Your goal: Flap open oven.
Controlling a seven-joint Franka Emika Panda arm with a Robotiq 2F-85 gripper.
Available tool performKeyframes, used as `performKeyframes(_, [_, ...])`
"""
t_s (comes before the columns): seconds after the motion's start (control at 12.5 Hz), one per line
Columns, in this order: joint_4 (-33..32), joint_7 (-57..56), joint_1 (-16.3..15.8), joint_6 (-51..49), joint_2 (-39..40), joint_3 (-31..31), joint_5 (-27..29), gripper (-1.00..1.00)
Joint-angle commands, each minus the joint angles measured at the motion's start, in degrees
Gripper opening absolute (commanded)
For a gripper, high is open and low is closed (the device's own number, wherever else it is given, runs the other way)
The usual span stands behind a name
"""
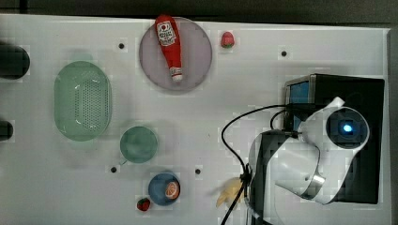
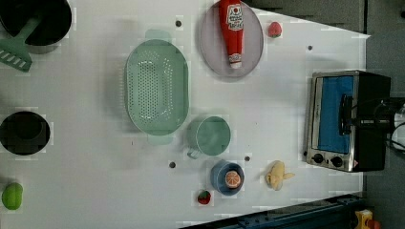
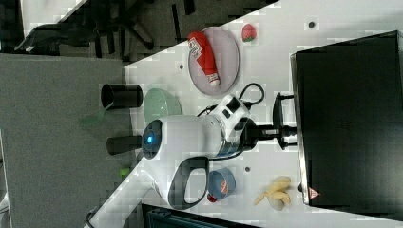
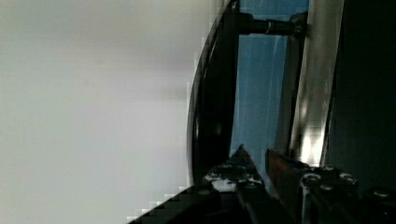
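White tabletop (image 2: pixel 286 95) is carrying the oven (image 2: pixel 346 121) at the left view's right edge, door shut. Gripper (image 4: pixel 254 161) is sitting nearly closed behind the bar handle (image 4: pixel 215 93); fingers risk slipping off, leaving the door shut

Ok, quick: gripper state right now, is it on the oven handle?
Gripper: fingers at the oven door's bar handle, nearly closed; a firm clamp on it cannot be told.

table: white top (image 1: pixel 263 70), small dark holes
floor: grey (image 3: pixel 52 95), beside table
beyond table: dark clutter (image 3: pixel 119 23), unclear
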State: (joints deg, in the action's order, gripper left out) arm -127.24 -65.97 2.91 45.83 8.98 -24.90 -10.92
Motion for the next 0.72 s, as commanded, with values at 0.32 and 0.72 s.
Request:
performKeyframes(0.32, [-1.92, 17.82, -5.08, 0.28, -0.29, 3.63, -10.93, -0.65])
performKeyframes(0.72, [-3.07, 35.48, -7.88, 0.02, 3.50, 8.98, -24.12, -0.65])
